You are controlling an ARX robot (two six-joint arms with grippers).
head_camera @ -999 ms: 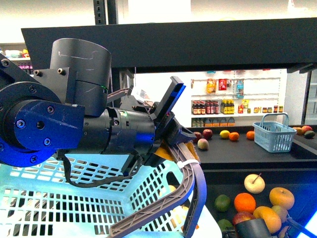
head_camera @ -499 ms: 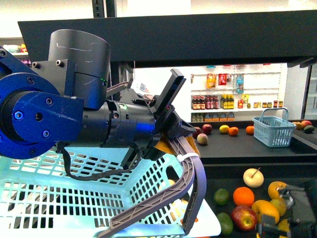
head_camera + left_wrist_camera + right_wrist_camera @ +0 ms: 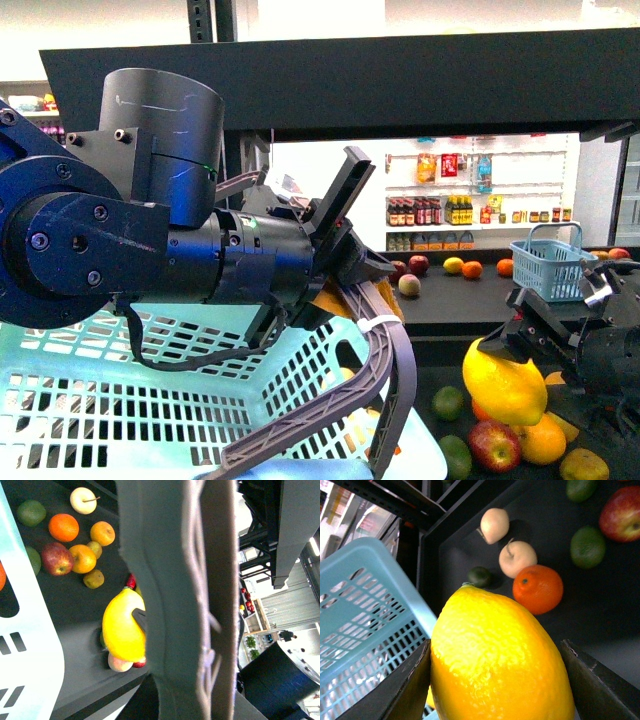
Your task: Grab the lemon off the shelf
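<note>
The bright yellow lemon (image 3: 505, 385) hangs above the shelf's lower black tray (image 3: 600, 420), and my right gripper (image 3: 503, 358) is shut on it from the right. In the right wrist view the lemon (image 3: 500, 655) fills the space between both dark fingers (image 3: 405, 690), beside the rim of the light blue basket (image 3: 365, 610). My left gripper (image 3: 350, 285) is shut on the grey basket handle (image 3: 385, 370), holding the basket (image 3: 150, 400) up at the left. The handle (image 3: 170, 605) blocks most of the left wrist view, with the lemon (image 3: 122, 627) just past it.
Loose fruit lies on the lower tray: an orange (image 3: 538, 589), a cream apple (image 3: 517, 559), limes (image 3: 588, 546), a red apple (image 3: 622, 512). A small blue basket (image 3: 548, 265) and more fruit sit on the middle tray. The top tray (image 3: 400, 80) overhangs.
My right gripper has come up from the lower right corner with the lemon in it, moving left toward the basket. The left arm and basket have barely shifted.
</note>
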